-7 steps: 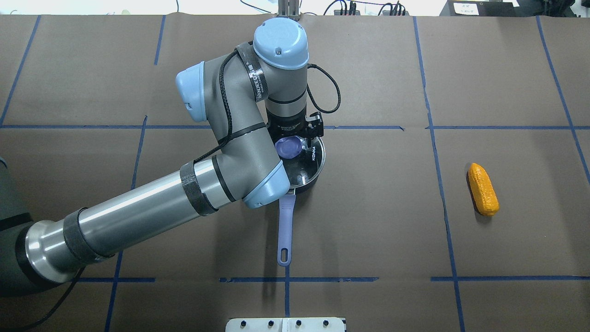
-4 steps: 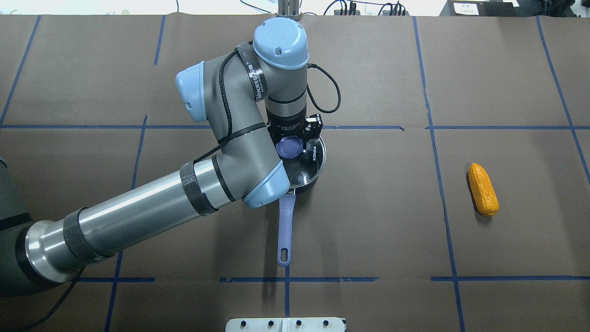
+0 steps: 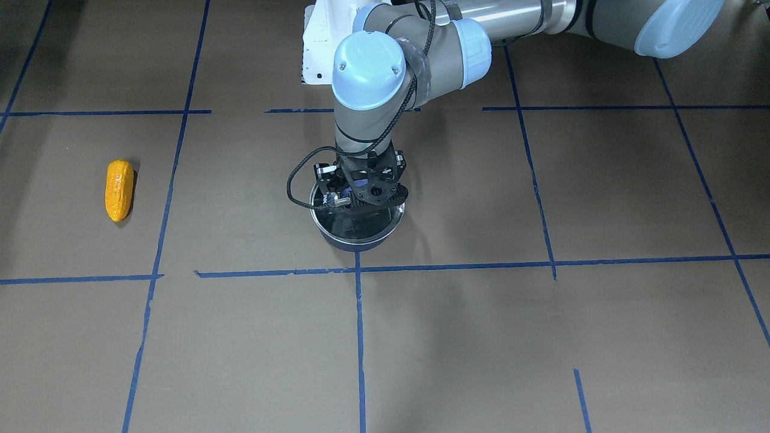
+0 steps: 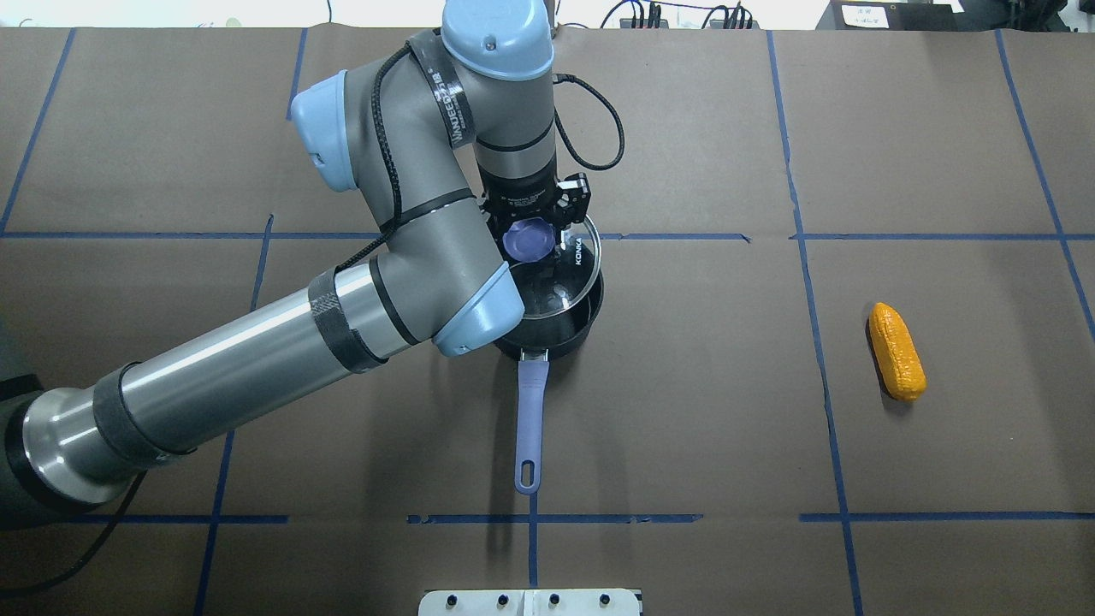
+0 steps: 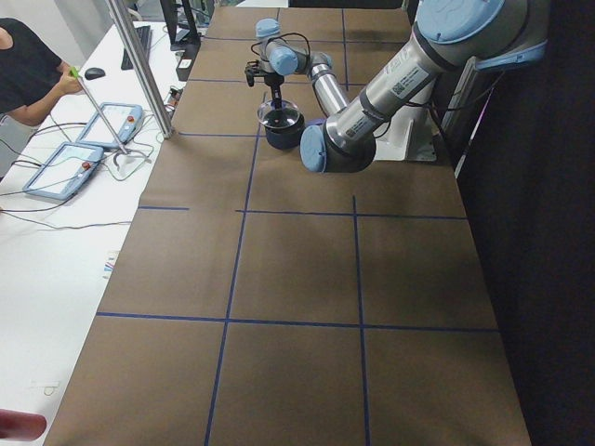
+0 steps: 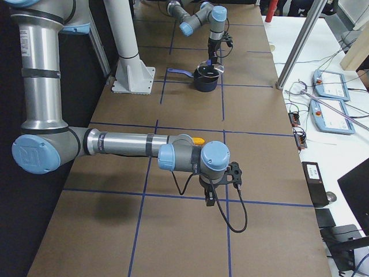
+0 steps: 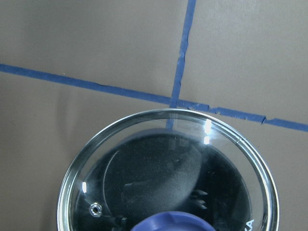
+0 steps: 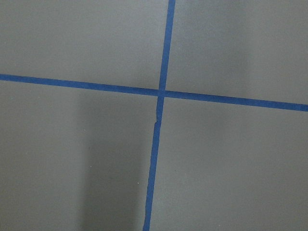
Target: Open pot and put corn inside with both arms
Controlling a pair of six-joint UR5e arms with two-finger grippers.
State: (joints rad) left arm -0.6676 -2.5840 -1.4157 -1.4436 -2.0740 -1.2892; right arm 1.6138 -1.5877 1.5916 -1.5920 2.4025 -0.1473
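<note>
Since a second ago the left arm has risen and drawn the glass lid [image 4: 565, 278] up with it. The lid now hangs above the saucepan [image 4: 569, 335] instead of sitting on its rim. The left gripper [image 4: 532, 239] points straight down, its fingers pinching the lid's blue knob [image 4: 526, 242] from either side. In the left wrist view the dark pan shows through the glass, slightly off centre beneath it.

The saucepan has stayed where it was on the brown paper-covered table [image 4: 701, 411]. It stands just on the robot's side of a blue tape line [image 4: 684, 236], and its purple-blue handle [image 4: 530, 419] points back toward the robot.

The toy corn cob [image 4: 896, 352] has not shifted either. It lies flat on the table, well apart from the pan on the robot's right.

The right gripper [image 6: 221, 188] shows only in the exterior right view, hanging low over the table near the corn. Whether its fingers are spread or pressed together cannot be told.
</note>
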